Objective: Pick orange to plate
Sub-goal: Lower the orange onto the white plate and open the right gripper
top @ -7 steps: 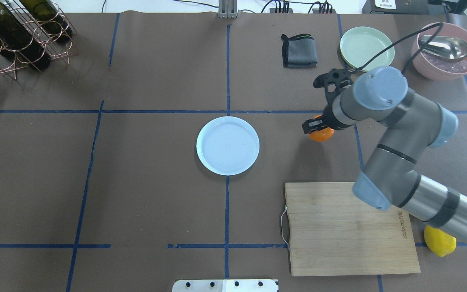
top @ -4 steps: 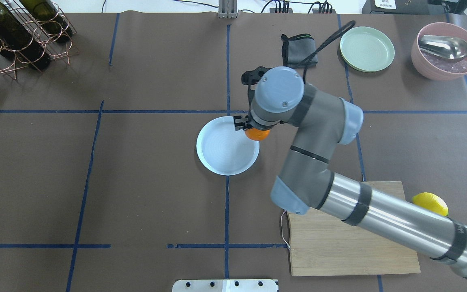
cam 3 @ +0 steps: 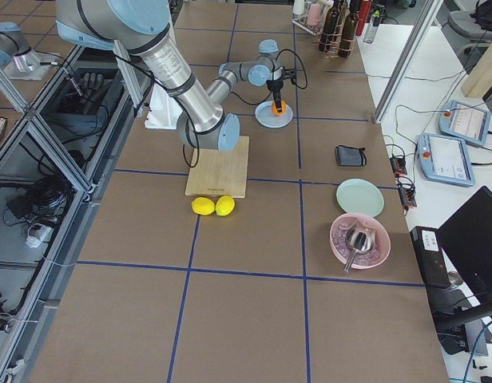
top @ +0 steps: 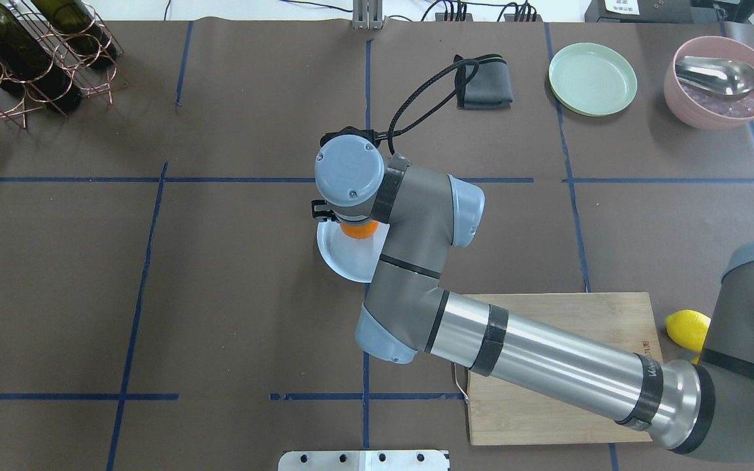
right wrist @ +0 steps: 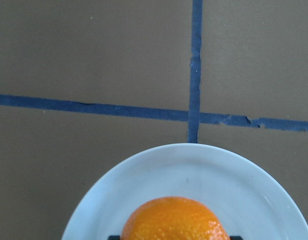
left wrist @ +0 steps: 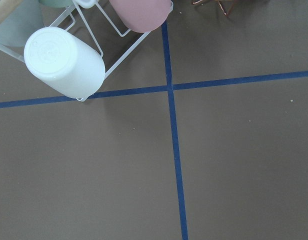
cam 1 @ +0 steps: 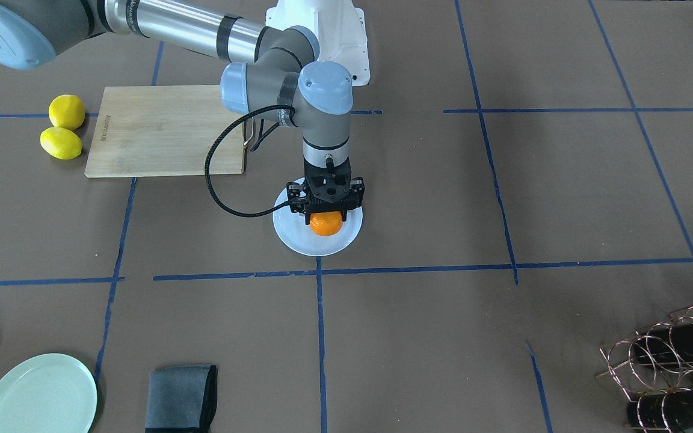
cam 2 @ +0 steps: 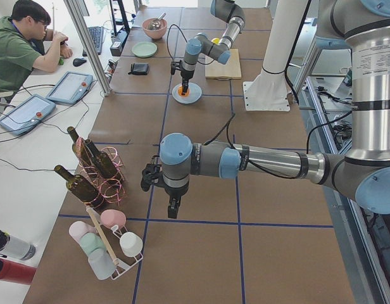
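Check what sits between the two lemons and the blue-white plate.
The wooden cutting board lies between the lemons and the plate; past its edge, brown table cover. Shows in the front-facing and exterior right views.

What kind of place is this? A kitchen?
Probably a robot lab, not a kitchen: a robot arm works over a table gridded with blue tape, and a man sits nearby with control tablets.

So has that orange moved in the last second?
Yes. In the overhead view the orange has travelled left, from well right of the pale blue plate to over it, held in the right claw.
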Motion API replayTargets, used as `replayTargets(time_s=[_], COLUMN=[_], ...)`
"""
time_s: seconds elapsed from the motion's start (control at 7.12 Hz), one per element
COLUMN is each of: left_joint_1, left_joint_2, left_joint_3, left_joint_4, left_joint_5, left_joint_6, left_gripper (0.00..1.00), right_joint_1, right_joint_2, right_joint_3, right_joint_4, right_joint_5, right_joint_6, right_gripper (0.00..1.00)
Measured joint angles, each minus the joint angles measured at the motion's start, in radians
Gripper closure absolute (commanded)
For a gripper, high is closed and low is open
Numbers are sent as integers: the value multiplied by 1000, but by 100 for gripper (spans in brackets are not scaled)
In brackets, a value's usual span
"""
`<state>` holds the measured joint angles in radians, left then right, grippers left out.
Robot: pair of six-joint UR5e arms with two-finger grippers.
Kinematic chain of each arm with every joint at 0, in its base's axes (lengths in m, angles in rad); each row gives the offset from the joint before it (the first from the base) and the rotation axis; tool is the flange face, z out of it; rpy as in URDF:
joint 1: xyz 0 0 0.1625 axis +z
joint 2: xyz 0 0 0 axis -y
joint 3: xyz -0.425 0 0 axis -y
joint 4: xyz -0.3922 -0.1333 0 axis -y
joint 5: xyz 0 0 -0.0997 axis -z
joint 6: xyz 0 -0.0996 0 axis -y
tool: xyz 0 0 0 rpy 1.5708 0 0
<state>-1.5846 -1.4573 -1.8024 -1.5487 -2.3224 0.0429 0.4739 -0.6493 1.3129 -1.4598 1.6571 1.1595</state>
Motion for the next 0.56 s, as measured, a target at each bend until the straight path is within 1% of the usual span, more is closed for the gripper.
replayTargets(time_s=[0.14, 0.28, 0.56], left_joint_1=[0, 0, 0], left_joint_2=[0, 0, -1], left_joint_3=[0, 0, 0], left_joint_4=[0, 0, -1], left_joint_5=[0, 0, -1], left_joint_6=[0, 0, 0], left_gripper=[0, 0, 0], right_joint_1=[-2, -2, 1], right_joint_2=[-7, -13, -17], right_joint_3=[1, 4, 15], right_joint_4=[-2, -3, -3], right_joint_5=[-2, -3, -3], right_joint_6=[0, -1, -2], right_gripper=[46, 0, 0])
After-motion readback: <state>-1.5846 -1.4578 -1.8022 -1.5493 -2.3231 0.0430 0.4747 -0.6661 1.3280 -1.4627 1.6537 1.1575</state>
